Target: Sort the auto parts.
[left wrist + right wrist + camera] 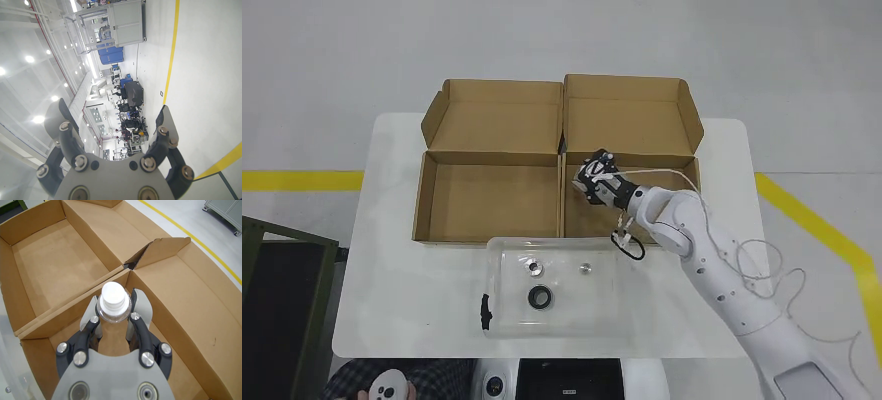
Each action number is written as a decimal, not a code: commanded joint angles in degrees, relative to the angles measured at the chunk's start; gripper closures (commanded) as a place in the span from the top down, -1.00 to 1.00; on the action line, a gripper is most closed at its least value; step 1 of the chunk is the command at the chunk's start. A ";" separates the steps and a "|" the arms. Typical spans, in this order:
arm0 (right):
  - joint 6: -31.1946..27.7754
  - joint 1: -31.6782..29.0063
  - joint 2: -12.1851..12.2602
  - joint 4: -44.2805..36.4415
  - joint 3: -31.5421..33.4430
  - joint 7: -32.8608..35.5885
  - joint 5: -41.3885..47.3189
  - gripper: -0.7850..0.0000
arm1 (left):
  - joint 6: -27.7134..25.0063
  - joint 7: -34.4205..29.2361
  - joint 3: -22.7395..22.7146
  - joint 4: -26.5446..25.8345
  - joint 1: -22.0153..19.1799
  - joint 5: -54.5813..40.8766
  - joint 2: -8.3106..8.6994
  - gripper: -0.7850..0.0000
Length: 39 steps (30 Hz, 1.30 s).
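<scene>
My right gripper [113, 306] is shut on a small part with a white stepped cap and a clear round body [113, 305]. It hangs over the right cardboard box [189, 306], close to the wall shared with the left cardboard box [54, 270]. From above, the right gripper [596, 178] sits over the right box [642, 215] near its left wall. The clear plastic bin [504, 300] in front holds a metal ring [532, 267], a small silver part [585, 268] and a black ring [540, 297]. My left gripper [113, 111] is open, held up off the table with nothing between its fingers.
A black part [484, 312] lies at the bin's left edge. Both box lids [504, 115] stand open at the back of the white table [382, 250]. The left box [487, 200] has a bare floor.
</scene>
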 commanded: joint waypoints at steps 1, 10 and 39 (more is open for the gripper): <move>0.13 0.31 -0.17 0.70 -0.25 -0.03 0.01 -0.20 | 0.00 0.00 0.00 0.00 0.00 0.00 0.00 1.00; 0.36 0.55 -0.54 0.99 0.25 -0.53 0.09 1.00 | 0.00 0.00 0.00 0.00 0.00 0.00 0.00 1.00; -11.95 -26.39 4.85 -38.56 10.42 13.02 -12.46 1.00 | 0.00 0.00 0.00 0.00 0.00 0.00 0.00 1.00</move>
